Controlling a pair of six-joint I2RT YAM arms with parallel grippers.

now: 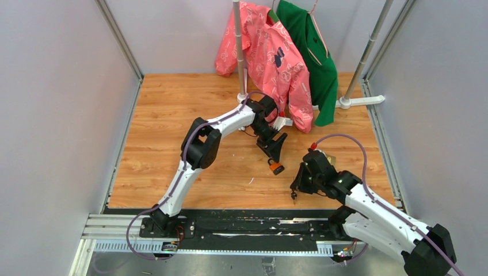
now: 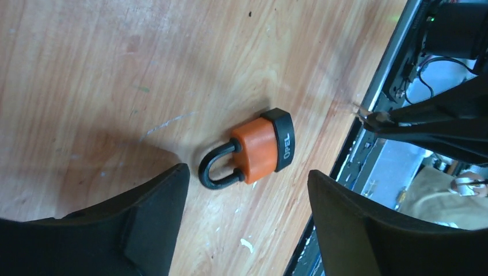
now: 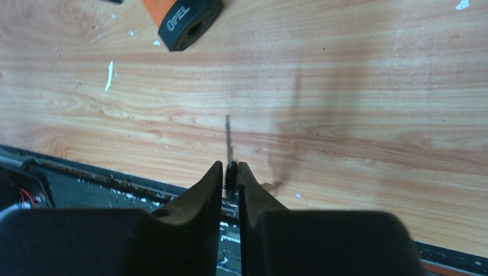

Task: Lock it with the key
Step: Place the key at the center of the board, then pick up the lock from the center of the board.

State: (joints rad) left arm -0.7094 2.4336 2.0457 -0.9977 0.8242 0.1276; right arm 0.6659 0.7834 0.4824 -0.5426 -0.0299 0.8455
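Observation:
The padlock [image 1: 276, 167] has an orange body, a black base and a black shackle, and it lies on its side on the wooden table. In the left wrist view the padlock [image 2: 259, 148] rests just ahead of my left gripper [image 2: 247, 174], whose jaws stand wide open and touch nothing. My left gripper [image 1: 275, 150] hovers just above the lock. To the right, near the table's front edge, my right gripper [image 1: 294, 195] is shut on the key [image 3: 228, 138]. The key's thin blade sticks out forward of the fingertips [image 3: 214, 172], and the padlock's base [image 3: 187, 20] sits further up and to the left.
A pink jacket [image 1: 270, 57] and a green garment [image 1: 313, 52] hang on a rack at the back, its white foot [image 1: 359, 101] on the table. A black rail [image 1: 247, 224] runs along the near edge. Grey walls close in both sides.

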